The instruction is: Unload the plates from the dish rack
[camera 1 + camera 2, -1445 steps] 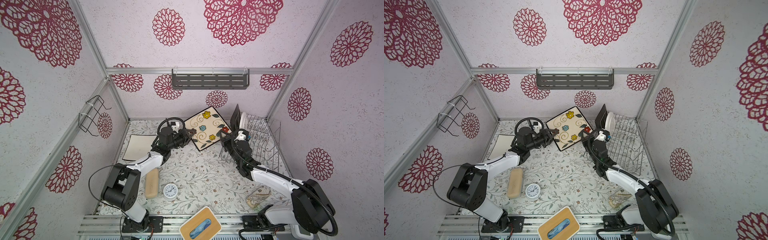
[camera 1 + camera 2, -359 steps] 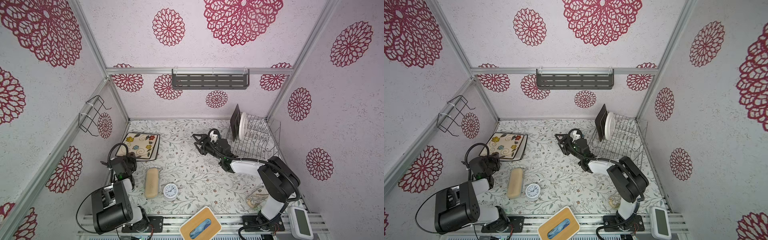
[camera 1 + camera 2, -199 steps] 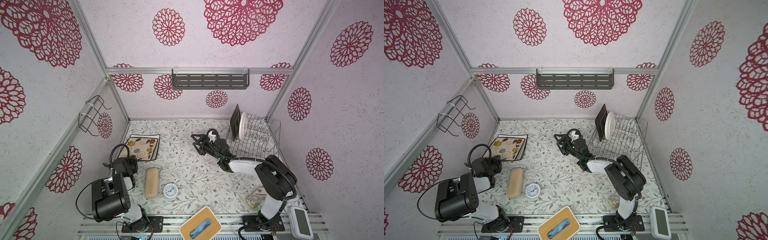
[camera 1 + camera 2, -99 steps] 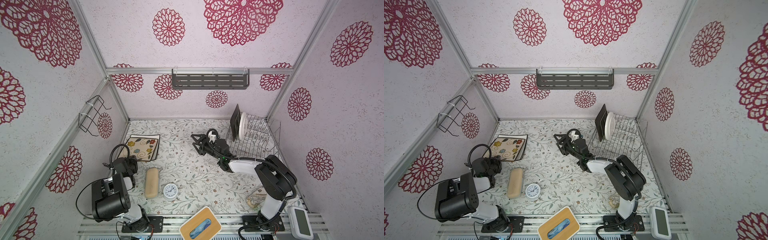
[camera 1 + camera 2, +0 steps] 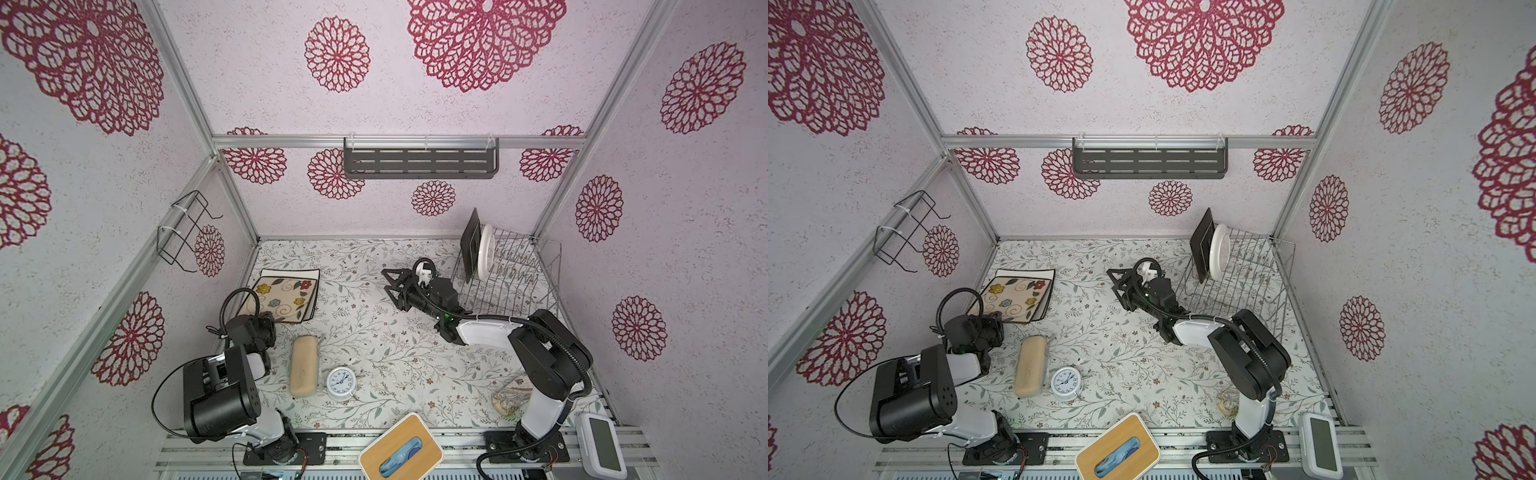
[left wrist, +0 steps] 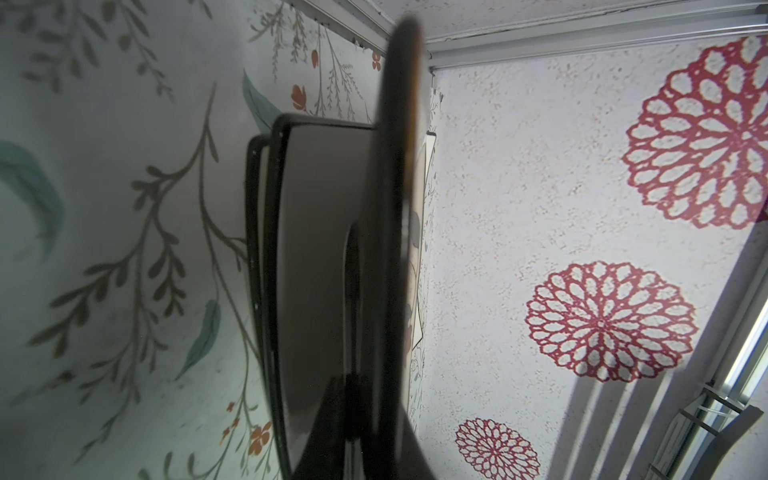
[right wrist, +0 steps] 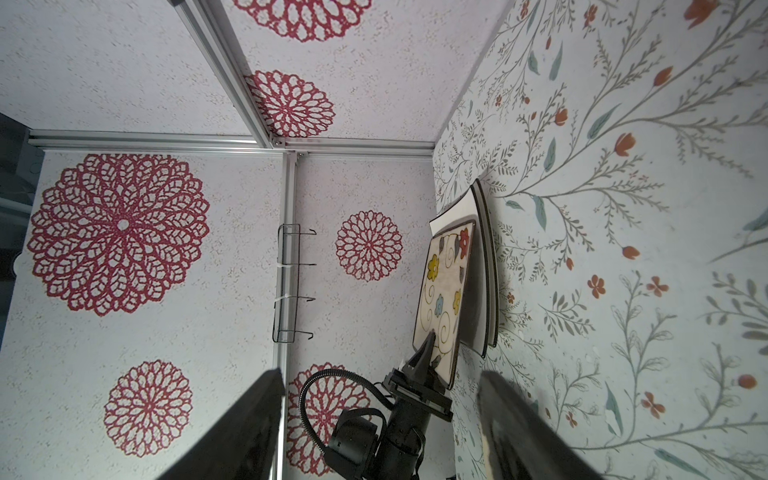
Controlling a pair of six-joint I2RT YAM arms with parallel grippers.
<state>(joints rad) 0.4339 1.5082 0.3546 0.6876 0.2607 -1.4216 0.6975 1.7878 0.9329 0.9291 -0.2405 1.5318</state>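
The dish rack stands at the back right. At its far end a dark square plate and a round white plate stand upright. My left gripper is shut on the near rim of a white flowered plate. That plate is tilted over a stack of dark-rimmed plates at the far left of the table. My right gripper hangs open and empty left of the rack.
A tan case and a small alarm clock lie near the front. A wood-topped tissue box and a white timer sit at the front edge. A grey shelf and a black wire basket hang on the walls.
Earlier the flowered plate was in mid-air beside the rack; it now sits at the far left over the stack. Over the last second neither arm has visibly moved.
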